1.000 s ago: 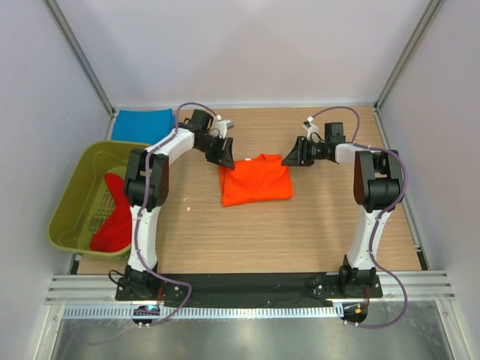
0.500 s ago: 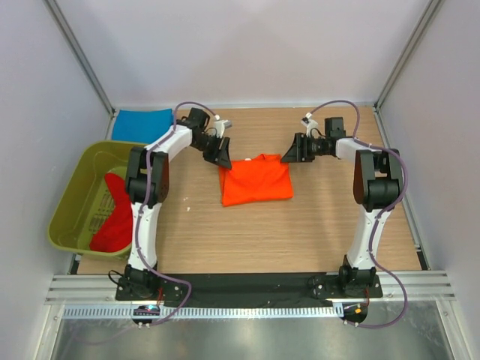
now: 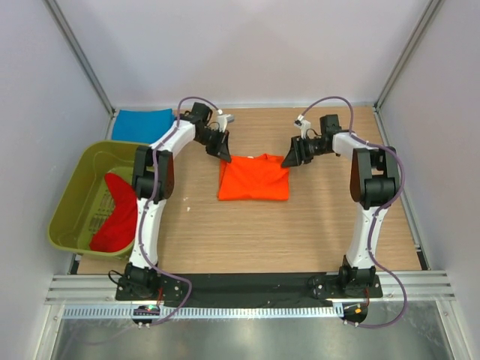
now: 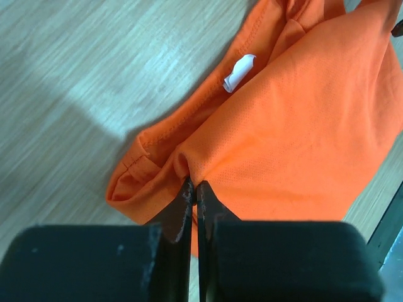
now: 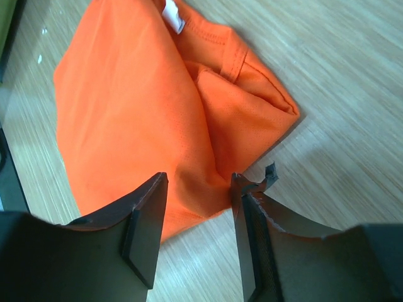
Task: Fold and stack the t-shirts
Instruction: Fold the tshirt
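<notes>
Orange t-shirt (image 3: 253, 178) lies part-folded on the table (image 3: 315, 225), near the middle. Left gripper (image 4: 194, 189) is pinched tight on a pucker at the shirt's left corner. Right gripper (image 5: 198, 179) is half-wide, jaws straddling the right corner, nothing clamped. My read: the right one should catch both layers before any lift, then both should travel level together.

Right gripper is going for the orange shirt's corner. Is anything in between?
Nothing visible does. In the right wrist view the right gripper stands open with an edge of the orange t-shirt between its jaws and only bare table around it. The left gripper is shut on the other far corner.
</notes>
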